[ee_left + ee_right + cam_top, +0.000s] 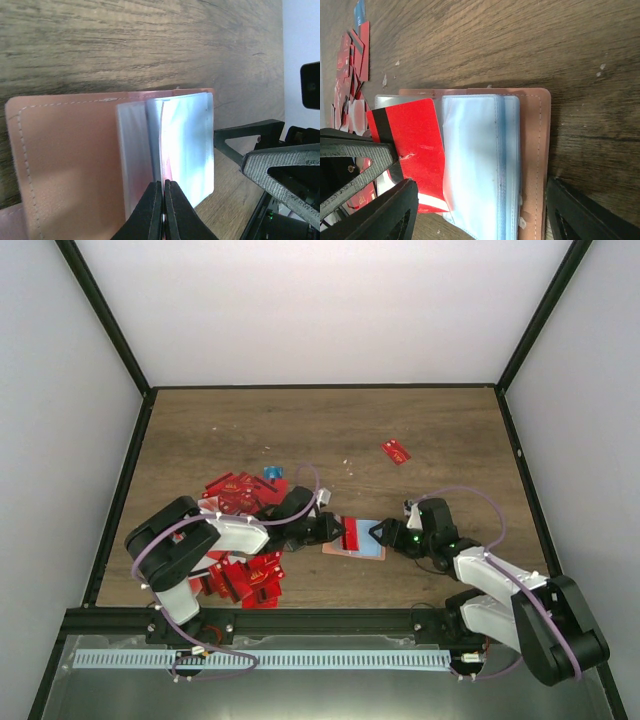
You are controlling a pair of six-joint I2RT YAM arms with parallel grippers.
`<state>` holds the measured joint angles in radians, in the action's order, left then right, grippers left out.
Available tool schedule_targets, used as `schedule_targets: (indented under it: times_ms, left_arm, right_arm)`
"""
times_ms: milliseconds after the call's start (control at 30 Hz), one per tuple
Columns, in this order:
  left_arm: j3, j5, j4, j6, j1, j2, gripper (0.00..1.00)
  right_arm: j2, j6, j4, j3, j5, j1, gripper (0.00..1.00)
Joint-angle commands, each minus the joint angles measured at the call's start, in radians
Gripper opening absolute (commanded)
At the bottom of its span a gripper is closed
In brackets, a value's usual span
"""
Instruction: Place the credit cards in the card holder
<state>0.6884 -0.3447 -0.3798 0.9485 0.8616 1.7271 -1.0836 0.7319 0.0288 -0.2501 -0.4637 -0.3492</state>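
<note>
Credit card (412, 142) (red) partly covered by left hand (163, 195).

Card holder (70, 165), lower part off-frame

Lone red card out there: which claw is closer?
Right. The right claw sits on the near side of the lone red card; the left claw lies further left.

No legible writing anywhere.
Pale specks of print on credit cards (250, 580) behind left end effector (340, 532), too small to read.
</note>
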Motion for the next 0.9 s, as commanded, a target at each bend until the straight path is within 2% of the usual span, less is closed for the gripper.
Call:
schedule_targets:
  times_ms: [0,233,567,867]
  left_arm:
    - [-0.027,0.022,0.013,0.021,-0.007,-0.023,0.04]
    - [-0.031,0.028,0.006,0.040,-0.008,-0.024,0.04]
    - [-0.029,-0.067,-0.100,0.093,-0.013,0.064,0.04]
    - [-0.027,-0.110,-0.102,0.082,-0.025,0.066,0.04]
  right_arm:
    - [0.019,0.007,-0.018,0.015,-0.001,0.006,0.72]
    - [-0.005,0.002,0.005,0.016,-0.015,0.007,0.72]
    - [-0.048,-0.022,0.019,-0.001,-0.044,0.006,0.72]
    - [-0.058,-0.034,0.020,-0.014,-0.043,0.007,0.72]
